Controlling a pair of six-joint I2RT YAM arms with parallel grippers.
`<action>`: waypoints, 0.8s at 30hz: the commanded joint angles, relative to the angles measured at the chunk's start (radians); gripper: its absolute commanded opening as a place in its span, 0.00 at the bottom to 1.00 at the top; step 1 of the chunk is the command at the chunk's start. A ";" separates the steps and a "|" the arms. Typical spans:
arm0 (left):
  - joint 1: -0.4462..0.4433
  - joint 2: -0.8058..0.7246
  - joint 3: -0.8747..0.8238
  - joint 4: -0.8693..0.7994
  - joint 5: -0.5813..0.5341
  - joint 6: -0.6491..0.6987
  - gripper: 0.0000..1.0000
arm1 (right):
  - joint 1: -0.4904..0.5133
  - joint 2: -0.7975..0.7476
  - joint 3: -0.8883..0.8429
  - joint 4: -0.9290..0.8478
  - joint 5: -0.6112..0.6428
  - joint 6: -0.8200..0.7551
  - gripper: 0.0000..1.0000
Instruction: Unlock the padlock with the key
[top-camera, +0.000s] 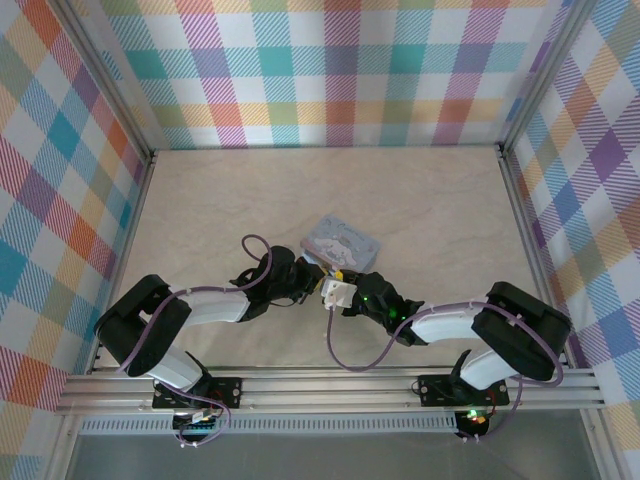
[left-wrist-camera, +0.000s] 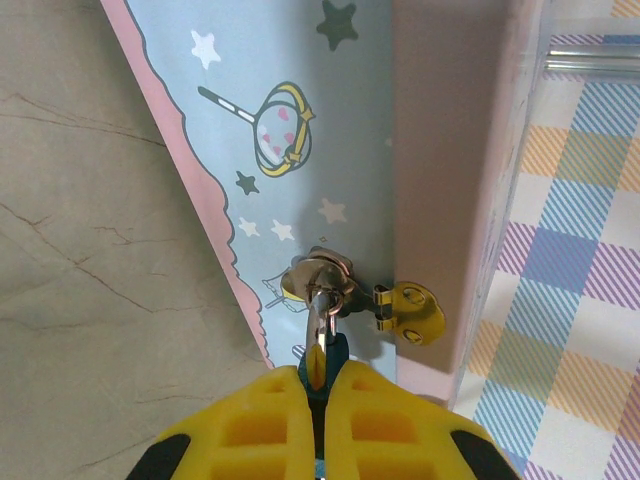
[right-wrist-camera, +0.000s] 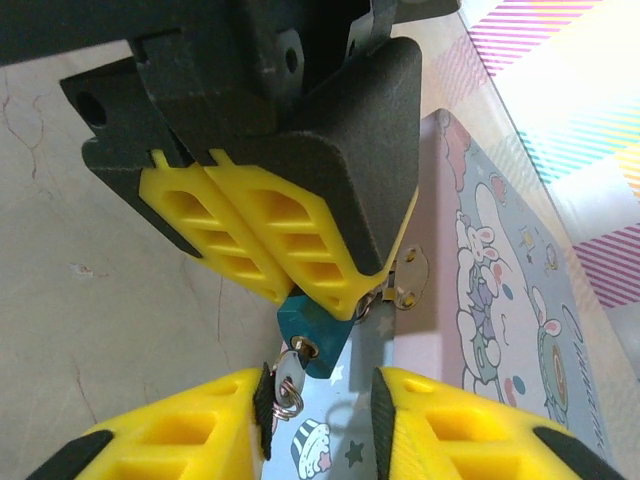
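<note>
1. Right wrist view: the left pincer (right-wrist-camera: 315, 303) is clenched on the blue padlock (right-wrist-camera: 312, 337).
2. The key (right-wrist-camera: 290, 372) touches the padlock's end, between the right pincer's (right-wrist-camera: 320, 420) parted fingers.
3. The padlock hangs on the tin (right-wrist-camera: 500, 300).

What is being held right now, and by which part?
The left fingers clamp the padlock by its body. The right fingers flank the key, apart, not gripping it.

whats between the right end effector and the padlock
In the right wrist view, the key, hanging from the padlock, sits between them, close beside one finger of the right end effector.
</note>
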 joint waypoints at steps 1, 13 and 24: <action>0.010 -0.014 0.029 0.019 0.014 0.005 0.00 | 0.007 -0.015 -0.018 0.038 -0.012 -0.028 0.36; 0.010 0.007 0.035 0.024 0.017 0.002 0.01 | 0.020 -0.060 -0.016 -0.036 -0.048 -0.016 0.36; 0.011 0.007 0.035 0.028 0.022 0.002 0.00 | 0.025 0.033 -0.001 0.043 0.003 -0.046 0.32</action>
